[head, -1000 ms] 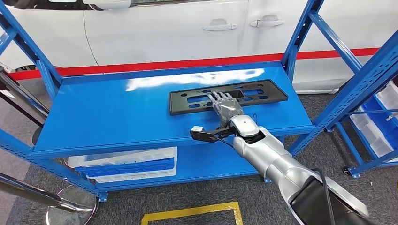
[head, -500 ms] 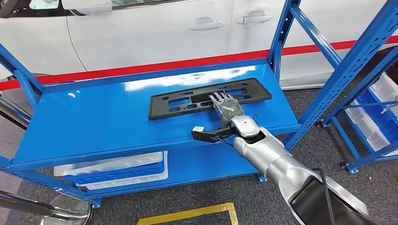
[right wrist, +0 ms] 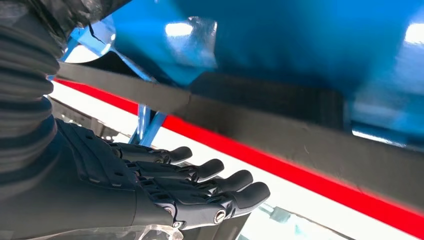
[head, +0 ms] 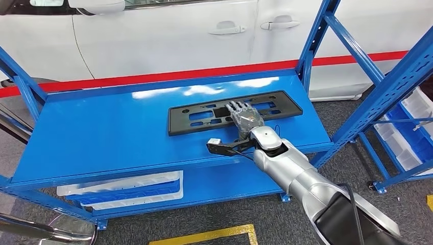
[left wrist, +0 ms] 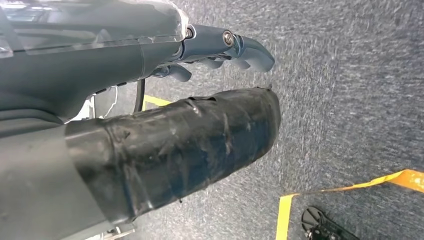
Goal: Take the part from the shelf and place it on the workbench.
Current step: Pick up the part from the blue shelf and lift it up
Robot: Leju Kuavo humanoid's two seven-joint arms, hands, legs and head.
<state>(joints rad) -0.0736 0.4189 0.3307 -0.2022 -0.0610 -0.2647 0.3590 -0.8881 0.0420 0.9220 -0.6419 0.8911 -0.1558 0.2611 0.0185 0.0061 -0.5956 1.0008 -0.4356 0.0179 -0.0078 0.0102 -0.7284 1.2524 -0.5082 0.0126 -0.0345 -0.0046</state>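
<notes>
The part point(head: 235, 112), a long flat black plate pierced with slots, lies flat on the upper deck of the blue shelf point(head: 102, 132), running roughly from nine to three o'clock across the deck's far right half, with its long edge toward the white car point(head: 153, 35) behind. The right hand point(head: 244, 116) reaches in from about five o'clock and sits over the plate's middle, fingers straight and slightly apart, pointing toward twelve; the right wrist view shows them extended side by side, with the plate's dark edge and the shelf's blue beyond them. They lie over the plate, but whether they press on it cannot be told; nothing is clasped. Coming at the middle makes sense: a long thin piece lifted at its centre should balance rather than droop at one end. The left hand point(left wrist: 220, 50) hangs down toward the grey carpet, fingers loosely extended and holding nothing, out of the way. On the lower deck at about eight o'clock sit white-and-blue bins point(head: 122, 186). Judging by the plate's flat rest, the pickup is not yet made and the carry to the workbench lies ahead
</notes>
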